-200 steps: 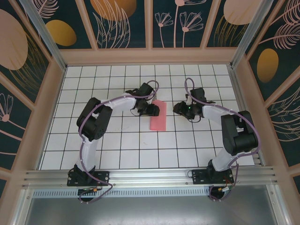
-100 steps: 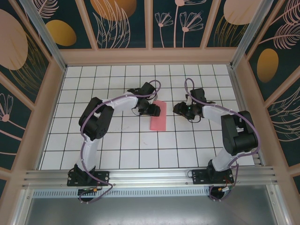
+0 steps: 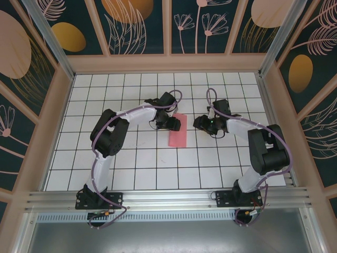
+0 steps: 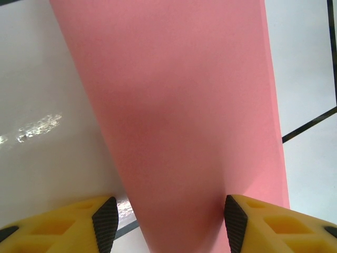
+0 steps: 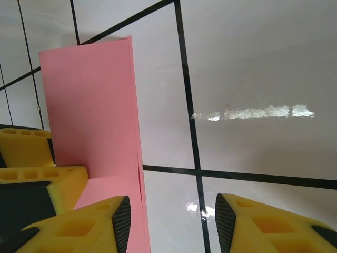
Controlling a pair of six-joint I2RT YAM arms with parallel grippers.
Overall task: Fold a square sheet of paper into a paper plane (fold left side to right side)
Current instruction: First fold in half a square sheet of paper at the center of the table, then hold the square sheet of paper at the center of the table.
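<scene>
**A:** Mid-table, the salmon-pink folded paper sheet [image 3: 178, 136] lies on the white gridded tabletop [image 3: 131, 158], long edge running near to far.

**B:** And the grippers?

**A:** Left gripper [image 3: 174, 124] straddles its left long edge, jaws apart, not pinching. Right gripper [image 3: 200, 124] is just right of it, jaws apart too, holding nothing.

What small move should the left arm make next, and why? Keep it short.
The square sheet of paper already lies folded into a narrow strip, and the left gripper sits over its left long edge, jaws open. I'd probably press down and slide along the fold to sharpen the crease.
</scene>
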